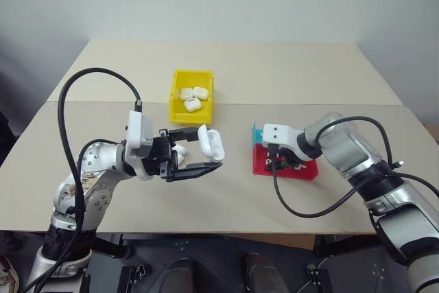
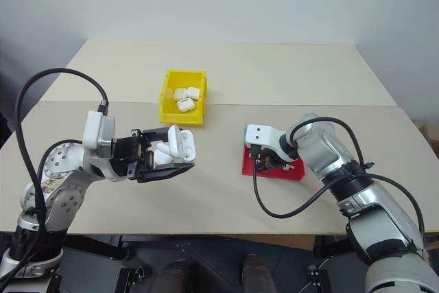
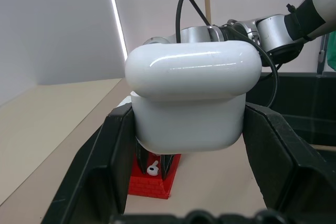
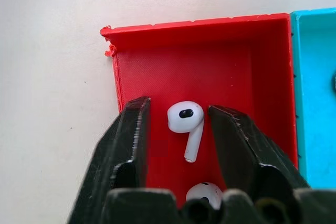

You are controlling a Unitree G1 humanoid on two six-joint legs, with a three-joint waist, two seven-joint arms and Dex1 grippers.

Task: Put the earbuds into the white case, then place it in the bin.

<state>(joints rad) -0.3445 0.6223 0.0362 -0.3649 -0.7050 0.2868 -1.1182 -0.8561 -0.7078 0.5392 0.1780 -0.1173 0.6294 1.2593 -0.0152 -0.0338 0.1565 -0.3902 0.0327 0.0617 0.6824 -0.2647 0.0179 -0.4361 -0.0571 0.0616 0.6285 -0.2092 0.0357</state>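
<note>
My left gripper (image 1: 209, 150) is shut on the white case (image 1: 210, 141), holding it above the table with its lid flipped up; the left wrist view has the case (image 3: 191, 103) clamped between both fingers. My right gripper (image 4: 178, 106) reaches down into the red tray (image 4: 210, 51), open, with one finger on each side of an earbud (image 4: 185, 121) that lies on the tray floor with a small gap on both sides. A second earbud (image 4: 206, 192) lies nearer the wrist. The yellow bin (image 1: 175, 104) stands behind the left gripper.
Three white cases (image 1: 192, 98) lie inside the yellow bin. A cyan tray (image 4: 315, 77) adjoins the red tray (image 1: 305, 171) on its far side. A black cable loops from each arm over the tan table (image 1: 288, 66).
</note>
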